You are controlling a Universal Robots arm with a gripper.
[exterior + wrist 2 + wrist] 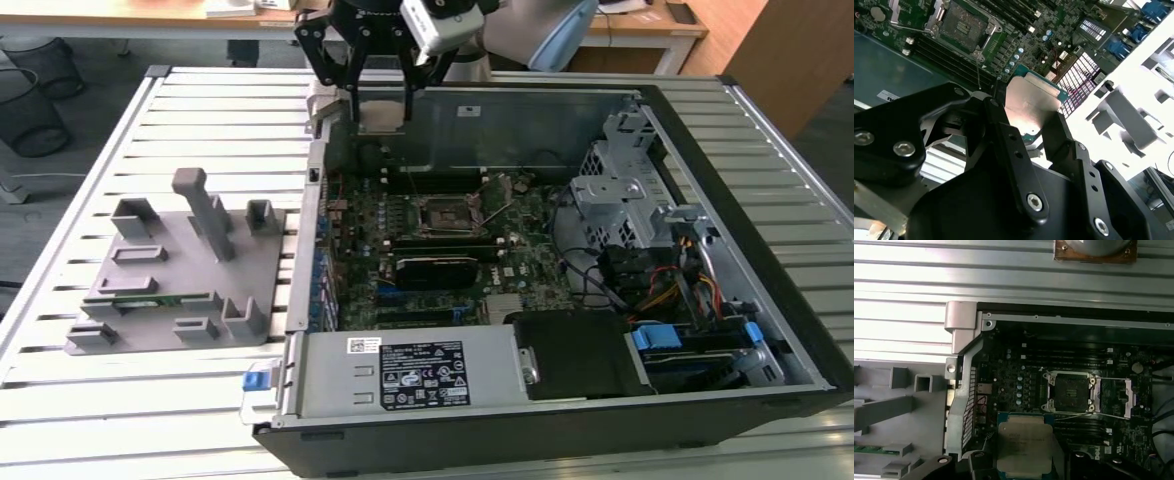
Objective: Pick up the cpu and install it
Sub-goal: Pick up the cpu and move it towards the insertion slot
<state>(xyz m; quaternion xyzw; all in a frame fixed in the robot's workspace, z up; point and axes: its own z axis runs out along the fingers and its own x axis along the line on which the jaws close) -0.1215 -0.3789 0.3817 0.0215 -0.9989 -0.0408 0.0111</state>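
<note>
My gripper (379,98) hangs over the far left corner of the open computer case (747,400) and is shut on the cpu (379,112), a small square chip with a silvery top. In both wrist views the cpu (1031,102) (1024,447) sits clamped by its edges between the black fingers (1004,135), above the motherboard (400,225). The open dark socket (445,213) (965,25) (1070,390) with its metal frame lies on the board, some way in from the held chip, and nothing sits in it.
A grey plastic fixture (174,270) (884,410) holding a green circuit strip (140,297) stands on the slatted metal table (134,430), to the case's left in the exterior view. Inside the case are a power supply (400,370), a drive cage (627,190) and cables (667,290).
</note>
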